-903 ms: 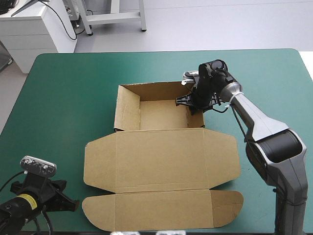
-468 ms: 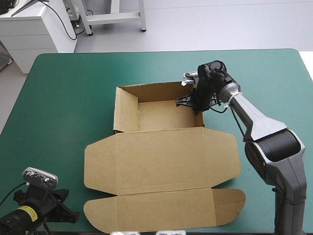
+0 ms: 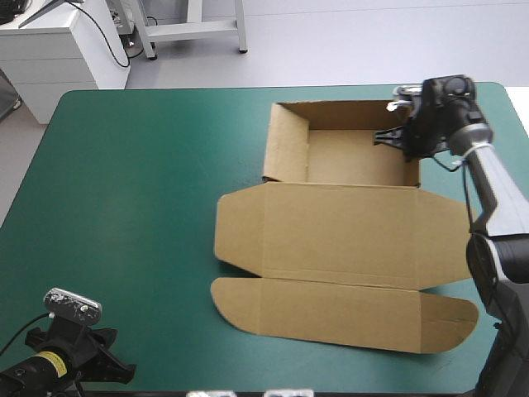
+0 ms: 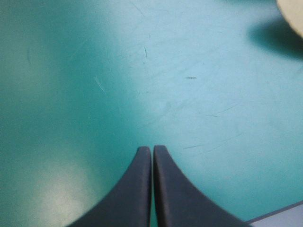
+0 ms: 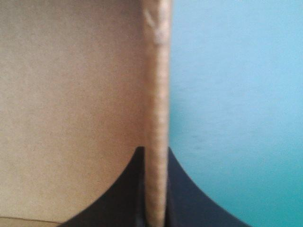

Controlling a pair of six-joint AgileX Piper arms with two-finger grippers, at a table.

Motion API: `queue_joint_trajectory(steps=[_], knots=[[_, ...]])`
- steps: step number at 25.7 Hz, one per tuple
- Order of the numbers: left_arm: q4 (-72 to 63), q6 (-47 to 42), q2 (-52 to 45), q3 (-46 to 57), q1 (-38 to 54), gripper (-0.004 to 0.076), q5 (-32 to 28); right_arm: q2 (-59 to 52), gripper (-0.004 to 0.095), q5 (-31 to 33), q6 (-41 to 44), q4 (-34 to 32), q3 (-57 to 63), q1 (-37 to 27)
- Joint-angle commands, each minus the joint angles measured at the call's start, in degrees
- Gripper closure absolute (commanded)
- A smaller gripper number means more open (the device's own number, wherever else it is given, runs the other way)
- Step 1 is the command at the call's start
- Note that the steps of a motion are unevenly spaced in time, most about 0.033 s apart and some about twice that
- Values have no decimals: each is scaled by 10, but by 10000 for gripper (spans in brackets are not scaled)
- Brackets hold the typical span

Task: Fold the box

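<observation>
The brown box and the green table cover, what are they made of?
The brown box, an open tray with a flat lid, looks like cardboard: matte, creased along fold lines, its wall edge thick and rough. The teal-green table cover looks like a smooth mat, perhaps plastic or rubber: it shows soft glare and fine scratches.
</observation>
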Motion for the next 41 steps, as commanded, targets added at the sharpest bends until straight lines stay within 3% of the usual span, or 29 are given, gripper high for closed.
queue_joint_trajectory(steps=[1, 10, 14, 16, 20, 22, 30, 37, 41], knots=[[-3, -3, 5, -13, -3, 731, -23, -56, 929, 6, -36, -24, -17, -89], [-3, -3, 5, -13, -3, 731, -23, -51, 928, 6, -63, -32, -17, -271], [-3, -3, 5, -13, -3, 731, -23, -48, 889, 6, -62, -58, -14, -293], [-3, -3, 5, -13, -3, 731, -23, -48, 797, 6, -62, -57, -13, -299], [-3, -3, 5, -13, -3, 731, -23, -48, 503, 6, -71, -51, -13, -300], [0, -3, 5, -13, -3, 731, -23, -50, 460, 6, -71, -50, -13, -300], [1, -3, 5, -13, -3, 731, -23, -149, 497, 6, -129, -3, -12, -300], [1, -3, 5, -13, -3, 731, -23, -295, 925, 6, -187, 121, 105, -300], [1, -3, 5, -13, -3, 731, -23, -387, 922, 4, -187, 136, 197, -300]])
